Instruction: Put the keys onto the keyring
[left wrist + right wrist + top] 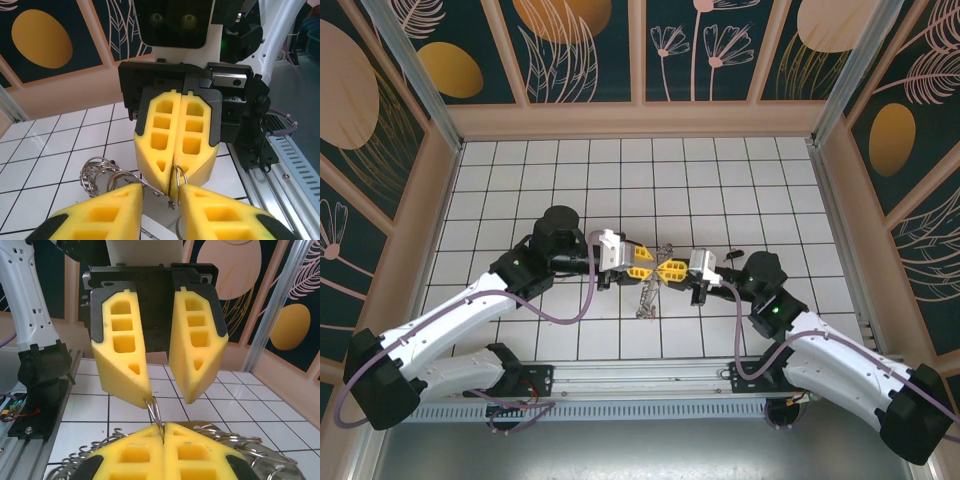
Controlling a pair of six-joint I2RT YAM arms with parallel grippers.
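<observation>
A white tiled table (520, 170) is seen from above, enclosed by panels painted with leaves and discs. The left arm (450, 320) and the right arm (840, 360) are reached inward from their bases at the near edge, so that the two wrists are brought nose to nose over the middle tiles.

The left gripper (166, 396) is shown with its yellow fingers parted – a clear gap is seen between the tips. The right gripper (173, 172) is shown with its fingers pressed flat together and clamped on the keyring (155, 410), whose thin wire is pinched at the very tips. From that pinch the wire is carried up toward the left gripper, where it is met by the tip of one finger; no squeeze from the other finger is seen.

A cluster of further wire loops (97, 175) is seen low beside the grippers, well above the tiles. The keys (645, 300) are found in a small silvery bunch just below the meeting fingertips – whether they are hanging or resting on the table cannot be told.
</observation>
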